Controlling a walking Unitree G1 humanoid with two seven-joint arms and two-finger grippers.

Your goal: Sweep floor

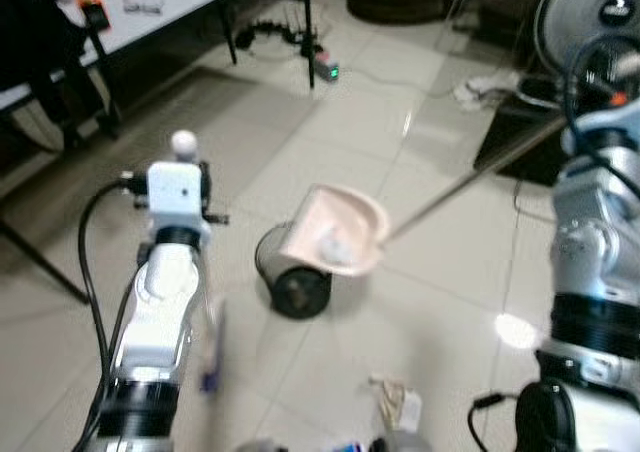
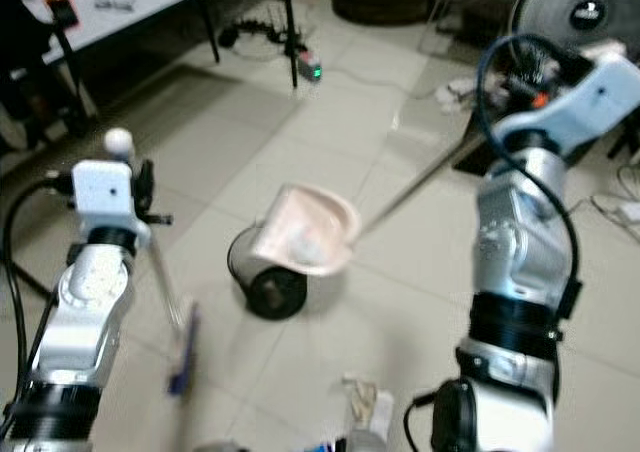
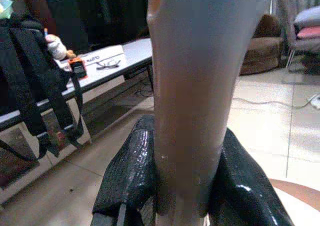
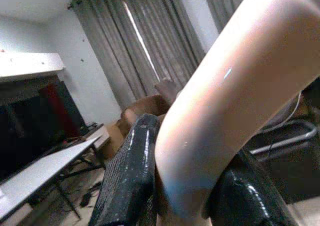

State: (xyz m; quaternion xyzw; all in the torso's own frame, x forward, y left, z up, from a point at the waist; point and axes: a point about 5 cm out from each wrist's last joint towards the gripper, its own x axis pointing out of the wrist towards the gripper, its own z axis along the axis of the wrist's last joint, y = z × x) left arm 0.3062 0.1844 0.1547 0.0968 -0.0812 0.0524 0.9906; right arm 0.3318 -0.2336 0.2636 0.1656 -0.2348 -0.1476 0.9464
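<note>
A pale pink dustpan [image 1: 335, 230] hangs tilted over a small black bin [image 1: 290, 277] on the tiled floor ahead, with whitish litter lying in its scoop. Its long thin handle [image 1: 470, 177] runs up and right toward my right arm. In the right wrist view my right gripper [image 4: 185, 186] is shut on that pale handle, one black finger [image 4: 130, 176] on each side. My left gripper [image 3: 187, 186] is shut on the broom's thick handle. Below my left arm the broom stick [image 2: 170, 302] shows blurred, with a blue part [image 2: 183, 357] low down.
A white-topped table [image 1: 150, 12] stands at the far left, with a black backpack [image 3: 30, 86] beside it. A power strip with cables [image 1: 325, 69] lies beyond the bin. A fan [image 1: 595, 22] and a black box [image 1: 520, 137] stand at the right. Scraps of litter [image 1: 400, 407] lie near my feet.
</note>
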